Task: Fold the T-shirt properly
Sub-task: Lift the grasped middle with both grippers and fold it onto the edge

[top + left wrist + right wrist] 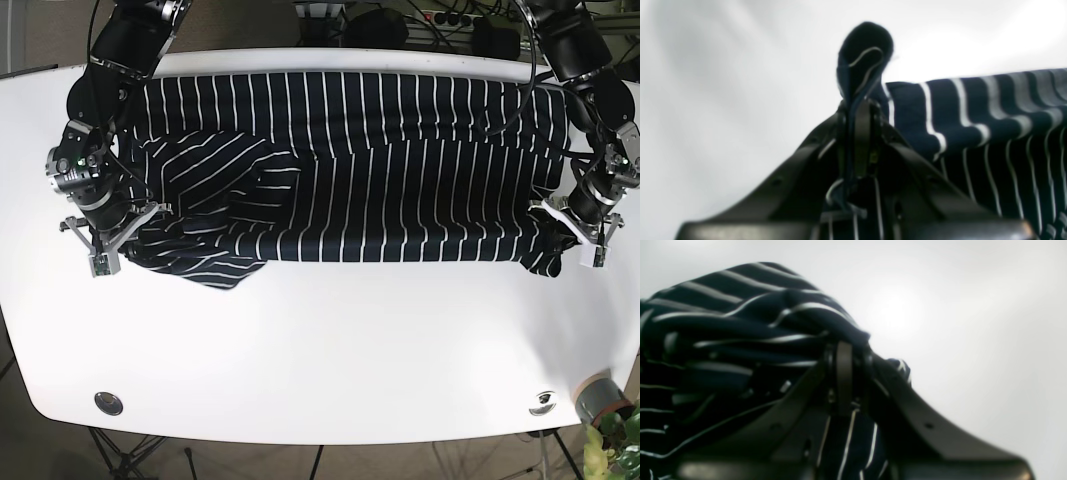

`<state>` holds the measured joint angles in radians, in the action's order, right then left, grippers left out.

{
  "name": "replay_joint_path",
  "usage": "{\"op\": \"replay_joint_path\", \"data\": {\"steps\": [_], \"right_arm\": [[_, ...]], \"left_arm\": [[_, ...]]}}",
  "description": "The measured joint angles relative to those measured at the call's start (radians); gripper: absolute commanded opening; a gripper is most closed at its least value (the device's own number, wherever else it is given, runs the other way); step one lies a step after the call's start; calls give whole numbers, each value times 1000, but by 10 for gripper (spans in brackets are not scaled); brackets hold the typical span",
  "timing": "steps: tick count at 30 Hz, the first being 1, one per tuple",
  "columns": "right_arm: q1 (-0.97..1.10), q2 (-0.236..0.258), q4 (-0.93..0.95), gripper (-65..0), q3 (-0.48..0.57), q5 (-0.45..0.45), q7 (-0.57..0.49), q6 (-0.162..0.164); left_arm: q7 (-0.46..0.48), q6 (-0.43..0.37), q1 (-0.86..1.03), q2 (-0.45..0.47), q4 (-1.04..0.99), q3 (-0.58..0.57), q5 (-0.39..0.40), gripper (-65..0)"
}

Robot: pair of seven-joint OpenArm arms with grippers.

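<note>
A navy shirt (380,170) with thin white stripes lies spread across the far half of the white bench (320,350). The right gripper (112,238) is at the shirt's bunched edge, and the left gripper (575,228) at the opposite edge. The fingers of both grippers are closed on cloth. A plant pot (598,398) stands by the bench's near corner.

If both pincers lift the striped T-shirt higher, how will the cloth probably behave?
The T-shirt will probably sag in the middle, since only its two ends are pinched by the left pincer and the right pincer. It looks floppy: it bunches near the right pincer. It seems light, as a small pinch holds it.
</note>
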<state>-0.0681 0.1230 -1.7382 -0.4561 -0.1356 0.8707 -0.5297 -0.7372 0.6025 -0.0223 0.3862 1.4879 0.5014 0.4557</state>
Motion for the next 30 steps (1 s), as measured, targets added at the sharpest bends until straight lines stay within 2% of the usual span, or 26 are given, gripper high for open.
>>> {"op": "replay_joint_path", "data": {"steps": [5, 10, 13, 19, 26, 30], "right_arm": [[79, -16, -87, -628, -30, -24, 29, -13], [145, -26, -165, -628, -55, -32, 50, -8], [183, -40, -186, -628, -92, -92, 52, -9], [266, -39, -196, -628, -114, -128, 52, -2], [353, -43, -198, -628, -116, -128, 55, -2], [373, -69, -198, -628, -135, -128, 51, -2]], "left_arm": [[-26, 0, 76, 3, 127, 63, 27, -650], [-48, 1, 134, -3, 188, 72, 34, -650], [-49, 2, 182, -6, 200, 89, 36, -650], [-55, 1, 256, -2, 200, 98, 29, -650], [-52, 1, 327, -3, 192, 107, 29, -650], [-55, 28, 353, -2, 188, 119, 16, -650]]}}
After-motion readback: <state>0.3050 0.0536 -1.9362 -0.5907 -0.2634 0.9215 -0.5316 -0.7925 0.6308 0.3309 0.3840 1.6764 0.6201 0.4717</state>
